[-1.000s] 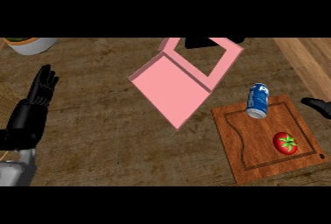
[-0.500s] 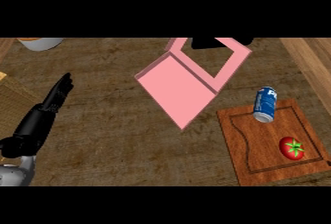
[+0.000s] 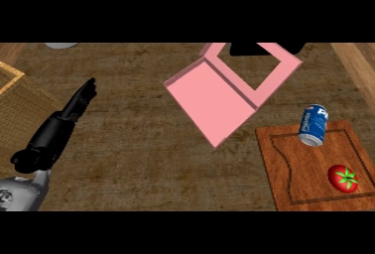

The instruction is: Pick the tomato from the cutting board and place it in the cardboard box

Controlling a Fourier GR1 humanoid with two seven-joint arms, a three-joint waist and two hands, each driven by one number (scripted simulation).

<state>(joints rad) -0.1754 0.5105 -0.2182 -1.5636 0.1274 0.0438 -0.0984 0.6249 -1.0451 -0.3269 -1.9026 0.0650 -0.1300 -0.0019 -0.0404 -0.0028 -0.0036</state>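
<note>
A red tomato (image 3: 343,178) with a green stem lies on the right part of the wooden cutting board (image 3: 311,173) at the lower right. A pink box (image 3: 230,89) with an open flap stands at the top centre, the table and a black object showing through its opening. My left hand (image 3: 62,126) is at the left, fingers straight and pointing up and to the right, far from the tomato, holding nothing. My right hand shows nowhere in the head view.
A blue drink can (image 3: 313,125) lies at the cutting board's top edge. A woven basket (image 3: 16,94) fills the far left edge. A pale wooden strip (image 3: 360,64) runs along the upper right. A grey round object (image 3: 60,45) peeks at the top left.
The view has shifted so everything sits further right and lower. My left hand has turned edge-on and leaned right. The right hand, seen at the right edge one second ago, has left the view.
</note>
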